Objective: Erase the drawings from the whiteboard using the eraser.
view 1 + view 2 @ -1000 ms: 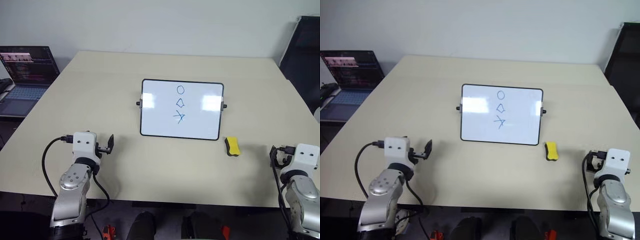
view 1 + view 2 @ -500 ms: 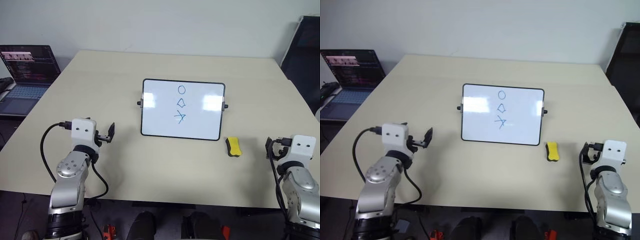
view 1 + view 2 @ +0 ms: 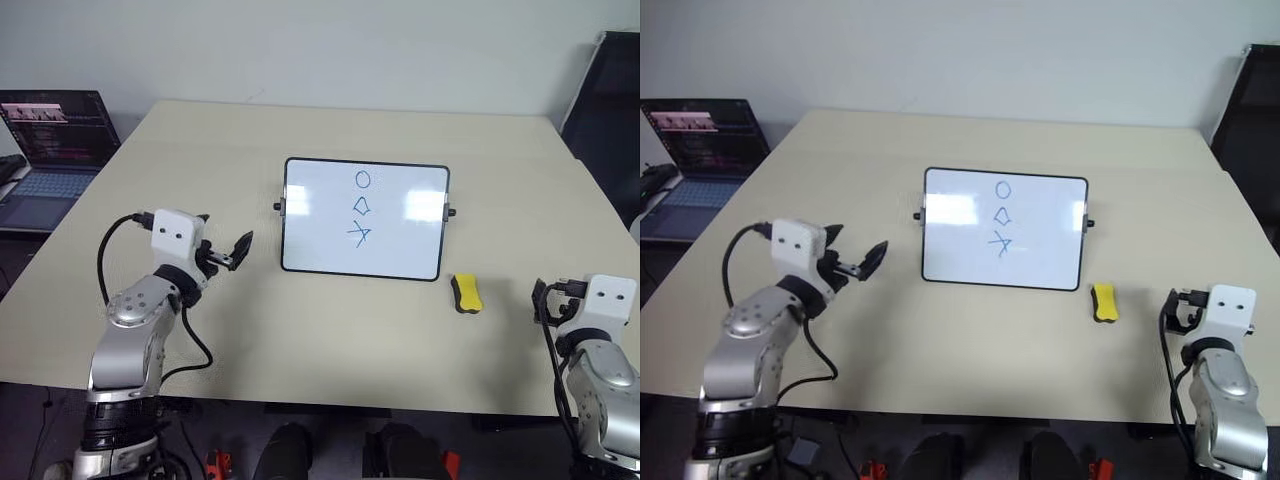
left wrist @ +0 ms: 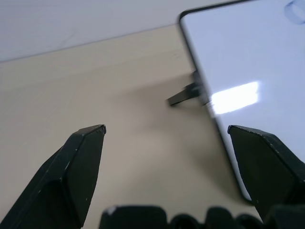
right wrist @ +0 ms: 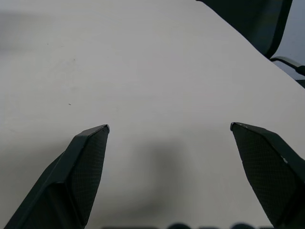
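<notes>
Both claws spread wide, holding nothing.
We see the left claw (image 3: 236,252) near the whiteboard (image 3: 365,218); the right claw (image 5: 169,138) hovers above bare table (image 5: 143,71).

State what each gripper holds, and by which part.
Nothing is held. Left gripper and right gripper are both open and empty; the eraser lies untouched on the table.

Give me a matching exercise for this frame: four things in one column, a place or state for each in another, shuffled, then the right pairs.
Things:
1. eraser
2. drawings
3. laptop
4. left gripper

Places or states:
A. open and empty, near the whiteboard's left edge
B. on the table, off the whiteboard's lower right corner
C. in a column on the board, not yet wiped
D. open, beyond the table's left edge

Pairs: 1-B, 2-C, 3-D, 4-A
</notes>
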Robot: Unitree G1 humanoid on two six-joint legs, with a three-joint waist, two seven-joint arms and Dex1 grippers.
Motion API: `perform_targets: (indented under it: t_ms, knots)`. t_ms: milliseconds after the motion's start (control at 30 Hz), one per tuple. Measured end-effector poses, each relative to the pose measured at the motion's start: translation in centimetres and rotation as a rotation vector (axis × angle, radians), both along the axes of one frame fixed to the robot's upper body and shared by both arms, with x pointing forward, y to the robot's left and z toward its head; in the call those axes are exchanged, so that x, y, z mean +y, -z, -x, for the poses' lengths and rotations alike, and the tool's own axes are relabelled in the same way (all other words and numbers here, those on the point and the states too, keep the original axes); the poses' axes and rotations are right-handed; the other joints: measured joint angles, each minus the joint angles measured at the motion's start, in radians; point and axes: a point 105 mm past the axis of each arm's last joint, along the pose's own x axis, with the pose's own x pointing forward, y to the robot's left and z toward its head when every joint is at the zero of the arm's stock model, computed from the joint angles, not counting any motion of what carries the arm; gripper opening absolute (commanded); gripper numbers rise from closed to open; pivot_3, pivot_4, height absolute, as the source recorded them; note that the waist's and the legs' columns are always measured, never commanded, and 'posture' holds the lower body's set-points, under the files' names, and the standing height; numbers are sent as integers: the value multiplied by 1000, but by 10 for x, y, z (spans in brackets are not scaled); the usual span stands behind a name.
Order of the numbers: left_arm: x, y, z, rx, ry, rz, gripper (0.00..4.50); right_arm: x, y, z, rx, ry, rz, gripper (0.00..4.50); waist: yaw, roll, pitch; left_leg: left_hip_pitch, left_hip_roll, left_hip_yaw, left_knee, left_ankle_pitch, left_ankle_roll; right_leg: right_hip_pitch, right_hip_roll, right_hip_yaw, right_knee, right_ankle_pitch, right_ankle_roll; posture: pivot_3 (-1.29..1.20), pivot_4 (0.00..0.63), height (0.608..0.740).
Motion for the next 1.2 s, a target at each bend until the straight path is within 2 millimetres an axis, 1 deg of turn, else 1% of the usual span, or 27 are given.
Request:
perform_targets:
  t_ms: [100, 167, 233, 300, 400, 500, 600, 700, 767, 833, 933, 1067, 1200]
  knots:
    - [-26, -18, 4, 2, 159, 20, 4500, 4, -7, -2, 17, -30, -3, 4469, 0, 0, 1, 0, 0, 0, 0, 0, 0, 0, 0, 0, 0, 0, 1, 0, 150, 740]
    - [-42, -30, 8, -5, 260, 24, 4500, 8, -19, -6, 9, -66, 6, 4469, -2, 1, 1, 0, 0, 1, 0, 0, 0, 0, 0, 0, 0, -1, 1, 0, 150, 740]
    - [-54, -35, 13, 6, 343, 39, 4500, 12, -30, -9, 4, -92, 7, 4469, -4, 1, 1, 0, 0, 1, 0, 0, 0, 0, 1, 1, 0, -1, 1, 0, 150, 740]
    - [-64, -30, 18, 51, 416, 53, 4500, 14, -31, -11, 24, -101, -16, 4469, -4, 1, 1, 0, 1, 0, 0, 0, 0, 0, 1, 0, 0, -1, 1, 0, 150, 740]
    - [-79, -14, 32, 157, 560, 87, 4500, 20, -31, -16, 62, -114, -68, 4469, -4, 1, 2, 0, 0, 1, 0, 0, 0, 0, 1, 1, 0, 0, 1, 0, 150, 740]
    - [-89, 2, 50, 274, 709, 108, 4500, 29, -42, -20, 64, -124, -106, 4469, -3, 1, 3, 0, 0, 0, 0, 0, 0, -1, 1, 1, 0, 0, 1, 0, 150, 740]
    - [-92, 11, 60, 345, 802, 111, 4500, 41, -45, -23, 91, -137, -152, 4469, -2, 1, 3, 0, 0, 0, 0, 0, 0, -1, 1, 1, 0, -1, 0, 0, 150, 740]
    - [-92, 22, 66, 404, 876, 104, 4500, 52, -38, -21, 165, -136, -219, 4469, -2, 1, 3, -1, 0, 0, 0, 0, 0, -1, 1, 1, 0, 0, 0, 0, 150, 740]
    - [-93, 26, 69, 415, 929, 69, 4500, 60, -38, -20, 218, -145, -249, 4469, -2, 2, 3, -2, 0, 0, 0, 0, 0, -3, 1, 1, 0, 0, 0, 0, 150, 740]
    - [-93, 28, 68, 400, 961, 22, 4500, 68, -43, -21, 240, -158, -267, 4469, -2, 2, 3, -2, 0, 0, -1, 0, 0, -4, 1, 1, 0, 0, -1, 0, 150, 740]
    - [-92, 30, 62, 341, 992, -66, 4500, 72, -48, -23, 248, -165, -274, 4469, -2, 2, 3, -5, 0, 1, -1, 0, 0, -7, 1, 1, 0, 0, -1, 0, 150, 740]
    - [-88, 32, 50, 251, 990, -165, 4500, 73, -48, -24, 249, -162, -274, 4469, -2, 2, 3, -16, 0, 1, 0, 0, 0, -18, 1, 1, 1, 0, -1, 0, 150, 740]
    - [-90, 30, 46, 175, 1015, -223, 4500, 84, -47, -27, 249, -189, -291, 4469, -3, 2, 3, -17, 0, 1, 0, 0, 0, -19, 1, 1, 1, 0, -1, 0, 150, 740]
